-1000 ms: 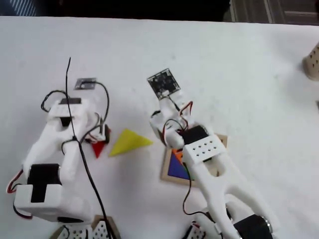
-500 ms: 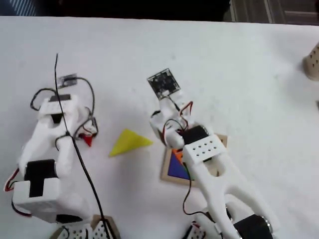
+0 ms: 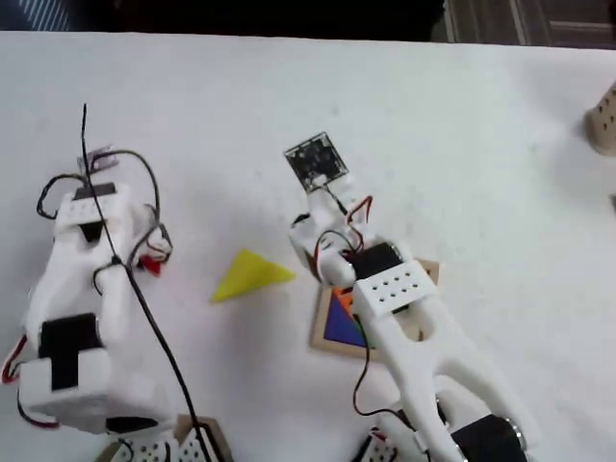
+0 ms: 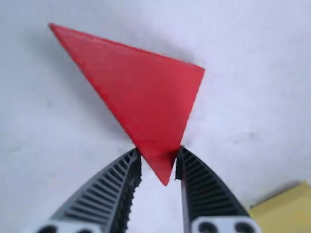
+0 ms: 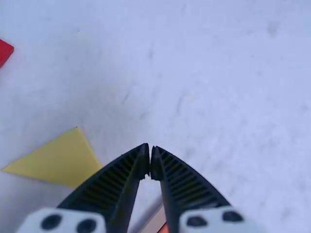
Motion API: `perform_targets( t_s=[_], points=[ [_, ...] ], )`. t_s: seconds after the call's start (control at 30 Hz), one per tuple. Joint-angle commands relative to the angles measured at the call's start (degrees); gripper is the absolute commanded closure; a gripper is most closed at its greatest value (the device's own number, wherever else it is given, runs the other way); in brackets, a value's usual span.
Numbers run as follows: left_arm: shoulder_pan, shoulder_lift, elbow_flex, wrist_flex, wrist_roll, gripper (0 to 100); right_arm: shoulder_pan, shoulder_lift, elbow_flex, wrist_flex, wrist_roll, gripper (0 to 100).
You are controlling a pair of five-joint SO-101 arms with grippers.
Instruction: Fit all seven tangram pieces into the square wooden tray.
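I have the red triangle (image 4: 141, 92) pinched by one sharp corner between the ribbed black fingers (image 4: 119, 184) of the left gripper (image 4: 156, 160). It is a flat, smooth piece with crisp edges, and the left wrist view shows a soft shadow beside it on the table (image 3: 462, 144). From the high view I see only a sliver of that red piece (image 3: 149, 265), tucked under the white left arm at the left of the table.

The yellow triangle (image 3: 248, 274) lies flat on the table between the two arms, apart from the red one and just left of the tray (image 3: 318, 322). One matte corner of it shows in the left wrist view (image 4: 286, 211), and a broader wedge in the right wrist view (image 5: 56, 160).

The tray is a pale wooden square, and the right arm covers much of it. A blue piece (image 3: 343, 325) and an orange piece (image 3: 344, 300) sit inside.

The right gripper (image 5: 149, 162) is clenched, its tips touching with nothing between them, above the white, faintly mottled tabletop near the yellow triangle.
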State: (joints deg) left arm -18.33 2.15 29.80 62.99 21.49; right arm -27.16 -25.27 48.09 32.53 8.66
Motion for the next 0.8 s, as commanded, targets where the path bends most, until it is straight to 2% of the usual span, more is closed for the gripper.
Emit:
perform_targets(
  t_s=[0.0, 0.2, 0.57, 0.77],
  points=[
    [-0.4, -12.88, -1.85, 3.87, 0.44, 90, 0.22, -0.66, -0.62, -1.19, 0.53, 98.0],
    [3.3, -27.82, 4.22, 2.55, 0.44, 90, 0.22, -0.66, -0.62, -1.19, 0.53, 98.0],
    [2.51, -28.97, 5.1, 2.29, 0.26, 90, 0.22, -0.66, -0.62, -1.19, 0.53, 98.0],
    [3.03, -28.88, 9.14, 0.44, -8.0, 90, 0.22, -0.57, -0.62, -1.1, 0.62, 98.0]
  ],
)
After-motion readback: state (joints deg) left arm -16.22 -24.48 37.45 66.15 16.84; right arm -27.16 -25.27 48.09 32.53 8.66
